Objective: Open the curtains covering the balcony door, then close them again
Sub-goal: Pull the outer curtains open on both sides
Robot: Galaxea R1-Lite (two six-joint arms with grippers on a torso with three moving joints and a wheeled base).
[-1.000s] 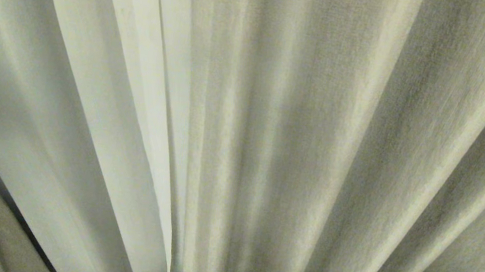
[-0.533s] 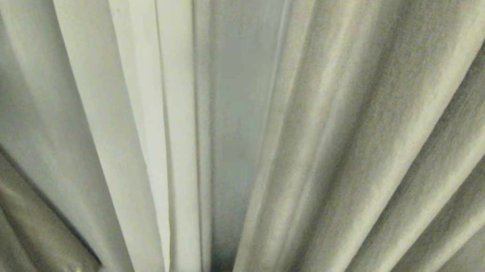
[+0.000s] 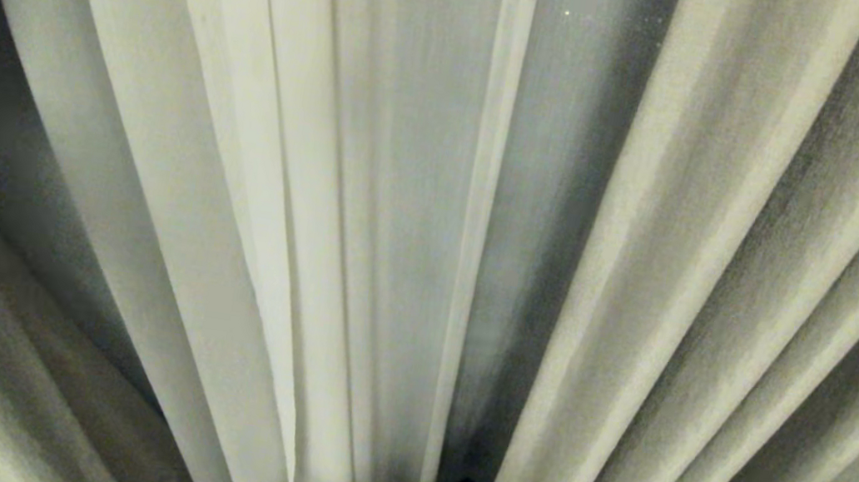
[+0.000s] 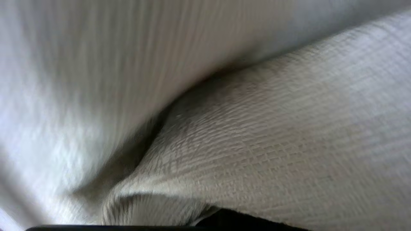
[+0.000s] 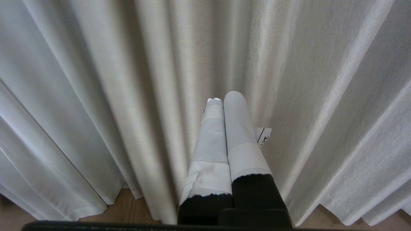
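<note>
head view is all fabric: the curtains [image 3: 730,258] fill it, cream-beige woven pleats fanning out on my right and more pleats on my left. between them i see the sheer layer [image 3: 412,188], paler and thinner, hanging in the middle with a vertical hem running down it. just right of that hem there's a darker grey strip; i can't tell what's behind it. balcony door not visible in any view, curtains cover it. neither arm shows in the head view.

left wrist view is pressed right up against the cloth: a thick woven fold of the curtains [image 4: 273,138] bulges across the lens with a paler blurred layer beside it. i can't see the left gripper's fingers here at all, fabric hides them; jaws read as closed together, can't tell whether any cloth is pinched.

right wrist view: right gripper [image 5: 224,99] has its two white-taped fingers [image 5: 239,128] pressed together, nothing between them, pointing at the pleats and close to them; touching or not, can't tell. a small paper tag [image 5: 263,136] sticks out beside the fingers. wood floor [image 5: 128,205] shows under the curtain hems.
</note>
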